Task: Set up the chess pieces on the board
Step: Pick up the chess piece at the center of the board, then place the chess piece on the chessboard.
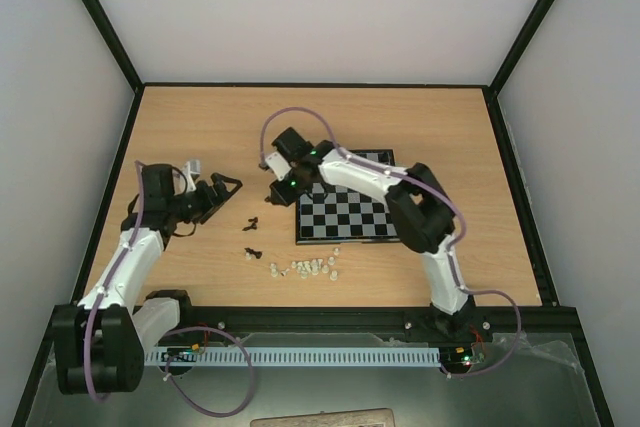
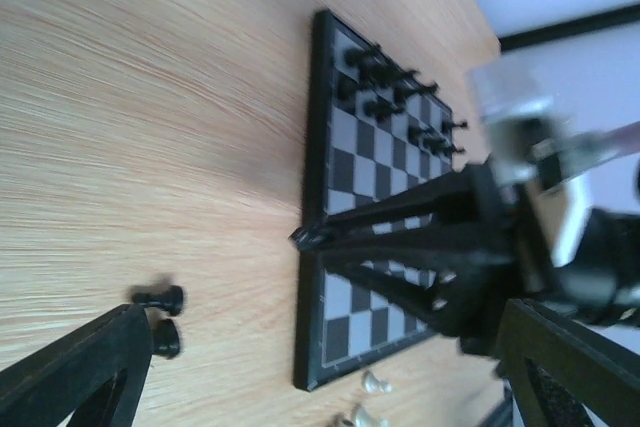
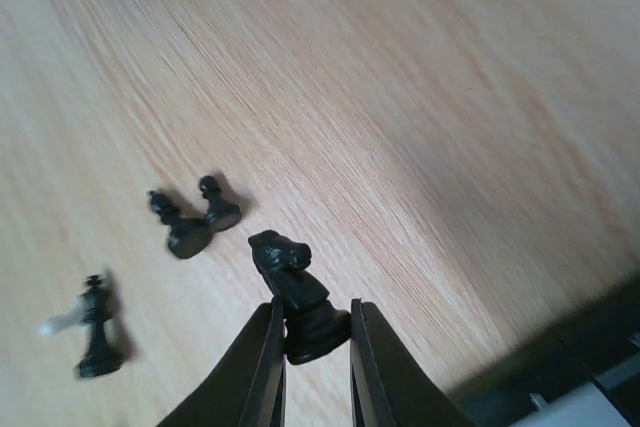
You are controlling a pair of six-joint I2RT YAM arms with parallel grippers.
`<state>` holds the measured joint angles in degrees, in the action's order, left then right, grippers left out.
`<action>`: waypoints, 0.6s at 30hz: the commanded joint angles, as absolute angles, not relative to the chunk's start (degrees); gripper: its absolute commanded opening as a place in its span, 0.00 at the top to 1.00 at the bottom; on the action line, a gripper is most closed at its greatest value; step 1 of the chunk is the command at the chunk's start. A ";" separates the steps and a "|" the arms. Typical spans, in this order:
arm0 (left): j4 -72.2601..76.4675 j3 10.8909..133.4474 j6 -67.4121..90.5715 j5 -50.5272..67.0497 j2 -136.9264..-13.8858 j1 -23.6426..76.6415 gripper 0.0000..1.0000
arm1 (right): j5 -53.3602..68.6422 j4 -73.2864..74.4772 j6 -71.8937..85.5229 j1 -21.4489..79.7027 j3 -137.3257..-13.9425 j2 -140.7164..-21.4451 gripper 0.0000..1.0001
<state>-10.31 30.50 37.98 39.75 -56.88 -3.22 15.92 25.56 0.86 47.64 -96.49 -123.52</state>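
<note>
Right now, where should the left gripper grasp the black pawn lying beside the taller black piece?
Probably its head and neck, from straight above: the pawn lies on its side on the table. Close across the two sides free of the taller piece, which lies close beside it.

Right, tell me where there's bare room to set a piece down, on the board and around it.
Free: the board's near rows, and the table beyond and right of it. Crowded: its far rows hold black chess pieces; whitish chessmen cluster off its near-left corner, loose black ones to its left.
</note>
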 commanded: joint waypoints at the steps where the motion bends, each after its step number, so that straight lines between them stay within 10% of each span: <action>1: -5.59 32.60 36.85 47.35 -58.81 0.39 0.03 | 21.10 20.09 5.74 46.18 -90.31 -113.94 0.86; 8: 2.62 32.92 42.40 52.74 -62.62 5.52 0.10 | 29.17 14.57 7.89 45.17 -82.71 -105.61 0.84; 18: 5.87 33.19 44.87 53.13 -65.94 7.54 0.46 | 33.59 13.01 8.12 45.04 -81.29 -104.29 0.83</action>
